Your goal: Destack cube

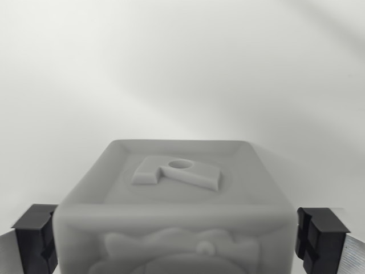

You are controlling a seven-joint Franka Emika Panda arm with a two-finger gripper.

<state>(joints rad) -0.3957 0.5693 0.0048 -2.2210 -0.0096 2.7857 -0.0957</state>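
Cube [174, 211], pale grey with a raised letter on its top face and relief shapes on its near side, fills the lower middle of the wrist view on a plain white surface [182, 68]. The gripper [174, 240] straddles it, black pads [35, 237] close beside each side; whether they press it cannot be told.

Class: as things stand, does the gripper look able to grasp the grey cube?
Probably yes: the gripper is open with a finger either side of the cube, and nothing visible blocks them.
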